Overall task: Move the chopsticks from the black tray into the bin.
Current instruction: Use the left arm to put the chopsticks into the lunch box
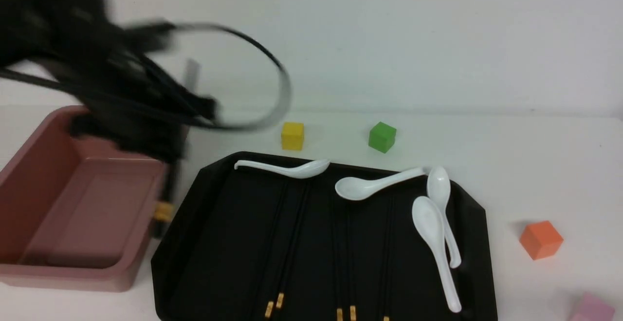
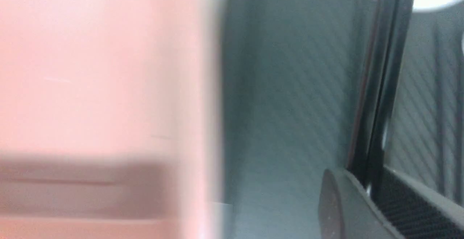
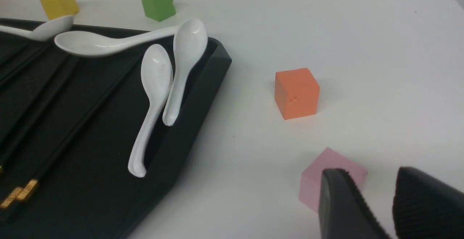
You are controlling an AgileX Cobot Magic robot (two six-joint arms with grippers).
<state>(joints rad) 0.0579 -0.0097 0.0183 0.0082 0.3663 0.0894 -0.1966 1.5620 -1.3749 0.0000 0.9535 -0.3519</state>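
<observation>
Chopsticks (image 2: 384, 79) clamped in left gripper (image 2: 366, 192); right gripper (image 3: 373, 202) parted; lettering unreadable.

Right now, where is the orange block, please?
In the front view, the orange block is on the table to the right of the black tray, between the green block and the pink block.

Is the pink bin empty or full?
Looks empty: in the front view, bare floor shows inside the bin, though the arm hides part.
</observation>
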